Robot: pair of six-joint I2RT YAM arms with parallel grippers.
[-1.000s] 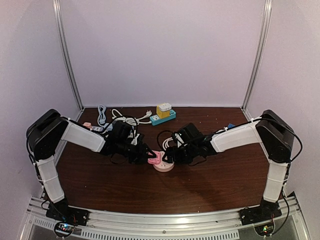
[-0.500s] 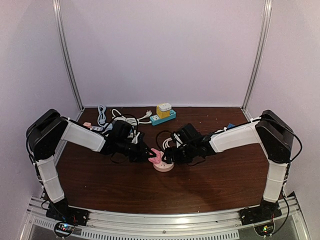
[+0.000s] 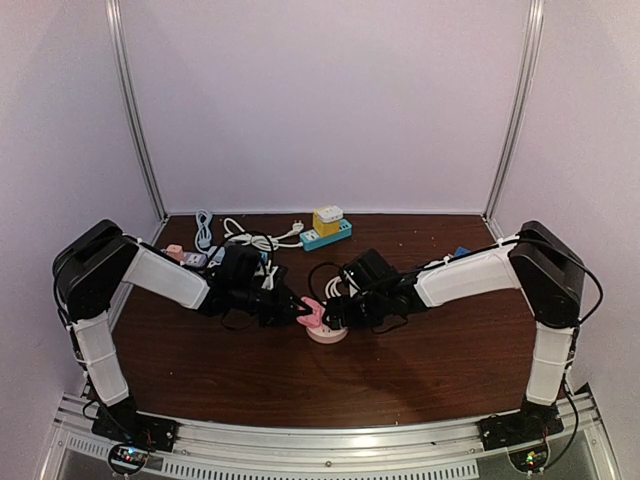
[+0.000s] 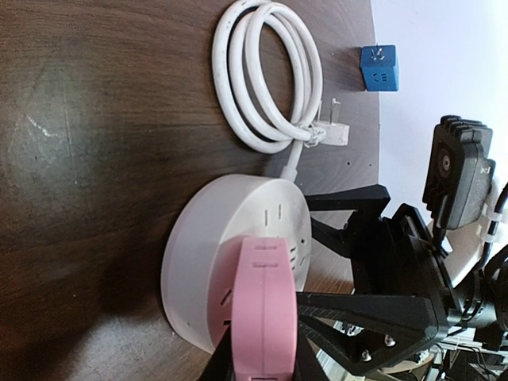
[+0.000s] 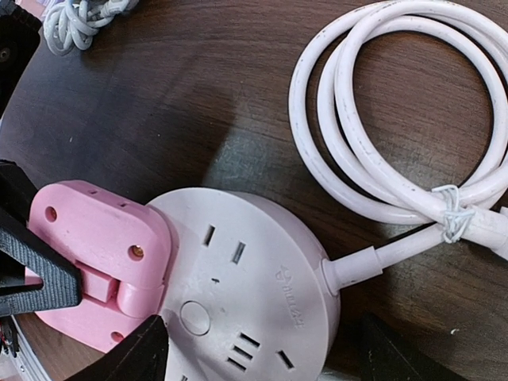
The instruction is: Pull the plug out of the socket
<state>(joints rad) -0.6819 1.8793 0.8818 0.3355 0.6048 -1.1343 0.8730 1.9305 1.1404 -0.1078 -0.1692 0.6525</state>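
A round white socket (image 3: 330,333) lies mid-table, its white cord (image 5: 397,119) coiled beside it. A pink plug (image 4: 266,317) sits in the socket's left part. My left gripper (image 4: 262,371) is shut on this pink plug (image 3: 310,316), one black finger (image 5: 24,266) on each flat side. From the right, my right gripper (image 5: 262,357) stands open and straddles the socket (image 5: 254,294). Its left finger (image 5: 139,353) is at the socket's rim by the plug (image 5: 95,246). The other finger stands a little apart, near the cord's exit.
At the back stands a teal power strip (image 3: 326,236) with a yellow adapter (image 3: 327,217). Coiled white cables (image 3: 250,240) and a grey cable (image 3: 204,230) lie back left. A small blue cube (image 4: 379,67) sits to the right, near the table's edge.
The left gripper's jaws have closed onto the pink plug. The right gripper's jaws have widened slightly around the socket. Both arms have barely shifted.
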